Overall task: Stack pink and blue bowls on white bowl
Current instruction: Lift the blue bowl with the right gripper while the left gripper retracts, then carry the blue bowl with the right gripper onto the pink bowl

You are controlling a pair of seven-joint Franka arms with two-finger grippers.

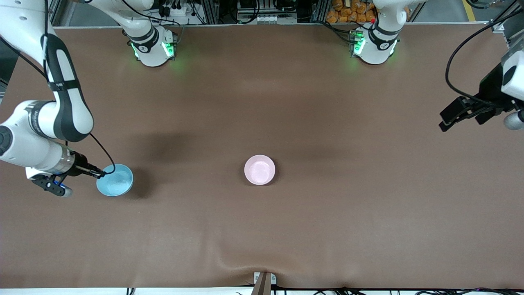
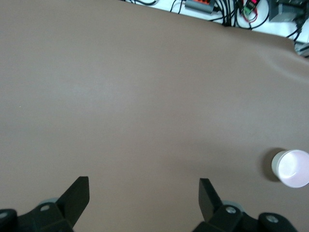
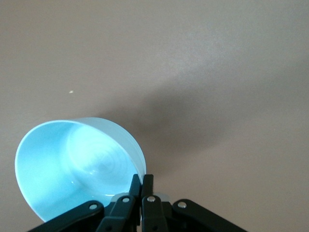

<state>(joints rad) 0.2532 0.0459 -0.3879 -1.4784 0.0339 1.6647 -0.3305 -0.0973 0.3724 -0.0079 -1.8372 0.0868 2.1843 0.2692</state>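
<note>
We're looking at a brown tabletop [image 1: 286,229] with two bowls on it. Nearest the front camera is the blue bowl [image 1: 115,180], out toward the right arm's end. The right tool [image 1: 99,173] is pinching its rim; in the right wrist view the fingers [image 3: 141,191] are sitting almost closed with just the thin wall of the blue bowl [image 3: 72,164] between them, one finger inside and one outside. The bowl is tipping a bit in that view, its opening turned partly toward the camera, and it's throwing a soft shadow on the tabletop next to it. We can't tell if it's fully lifted or touching down at one edge.

A little farther from the camera, around the middle of the tabletop, the pink bowl [image 1: 259,169] is sitting upright, well apart from the blue one. It's also showing up small in the left wrist view [image 2: 291,167].

The left tool [image 1: 460,114] is hanging over the left arm's end of the tabletop, on the move, with its fingers [image 2: 77,195] spread wide and gripping nothing.
</note>
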